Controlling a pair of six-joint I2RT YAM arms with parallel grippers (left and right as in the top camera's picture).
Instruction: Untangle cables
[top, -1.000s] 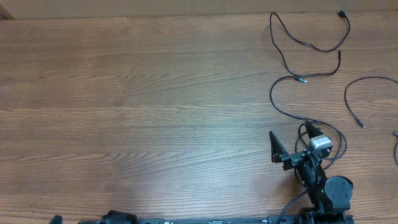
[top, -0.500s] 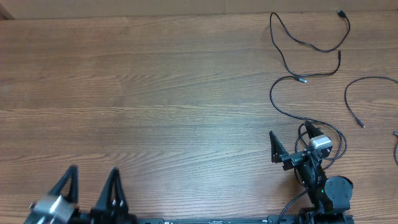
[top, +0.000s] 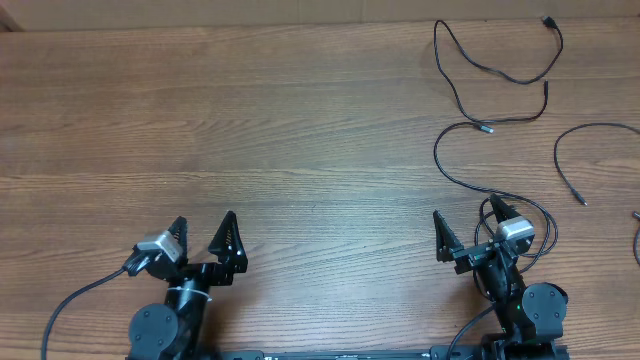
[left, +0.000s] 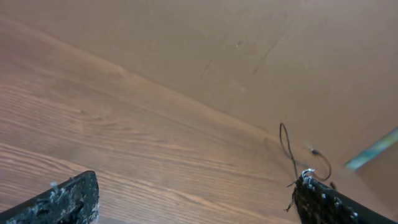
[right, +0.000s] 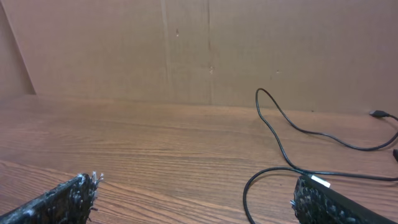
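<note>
Lying in the far right part of the table (top: 250, 120), the cables (top: 519, 81) were spread out as separate strands rather than a knot. Four could be counted from overhead. A long one snaked along the far edge with both plug ends showing. A second (top: 436, 150) curved from a small plug down toward the right gripper (top: 466, 212). A third (top: 556, 150) bent in from the right edge. A fourth (top: 637, 240) was cut off by that edge, with only a short piece visible. The second strand's near end was lost in a loop behind the right arm, and it could not be told whether that loop was its own or the arm's wiring.

Two grippers showed, both near the front edge. The right one stood spread wide, grasping nothing, one finger just beside the loop. The left gripper (top: 204, 222), well apart from every strand, was likewise released and empty.

Each wrist camera caught only the tips of its own two fingers. The right wrist view also showed cable (right: 262, 89) before a brown cardboard wall (right: 124, 50). In the left wrist view the cable (left: 283, 140) was small and blurred.
</note>
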